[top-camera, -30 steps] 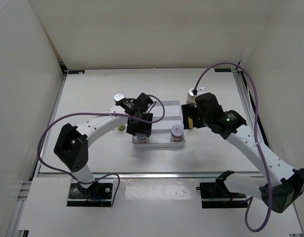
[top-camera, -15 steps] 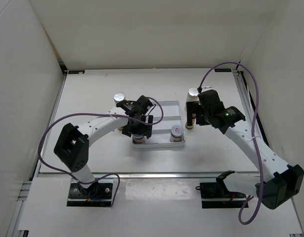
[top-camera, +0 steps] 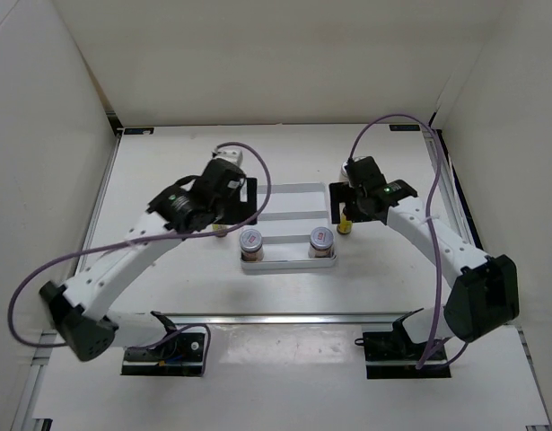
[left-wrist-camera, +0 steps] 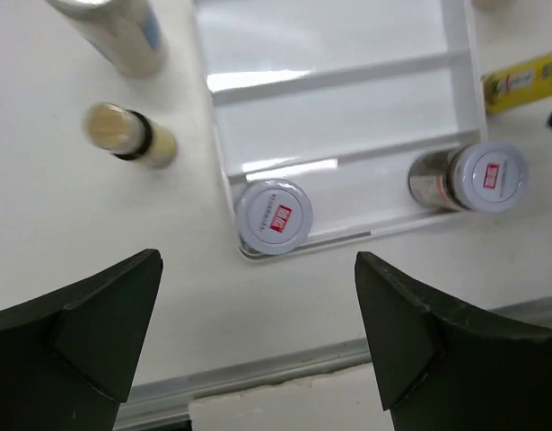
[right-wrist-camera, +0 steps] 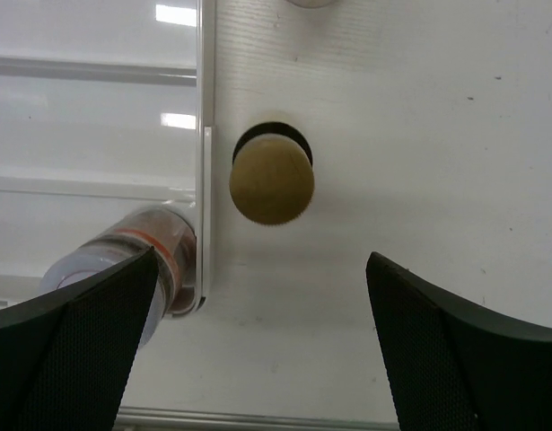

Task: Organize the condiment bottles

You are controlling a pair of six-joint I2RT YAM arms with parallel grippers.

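Note:
Two squat grey-lidded jars (top-camera: 251,240) (top-camera: 321,238) stand in the front compartment of the white ribbed tray (top-camera: 289,191); the left wrist view shows them too (left-wrist-camera: 274,215) (left-wrist-camera: 482,175). My left gripper (top-camera: 240,199) (left-wrist-camera: 258,350) is open and empty, up and left of the tray. Below it are a yellow bottle (left-wrist-camera: 130,135) (top-camera: 220,231) and a white shaker (left-wrist-camera: 114,31). My right gripper (top-camera: 345,199) (right-wrist-camera: 262,359) is open and empty above the other yellow bottle (right-wrist-camera: 272,180) (top-camera: 345,225), just right of the tray. The second shaker (right-wrist-camera: 311,2) is mostly hidden.
The tray's two rear compartments (left-wrist-camera: 338,54) hold nothing. White walls enclose the table on three sides. A metal rail (top-camera: 293,316) runs along the near table edge. Purple cables loop off both arms.
My left gripper let go of the left jar in the tray, rose and drew back to the upper left. My right gripper came down over the right yellow bottle.

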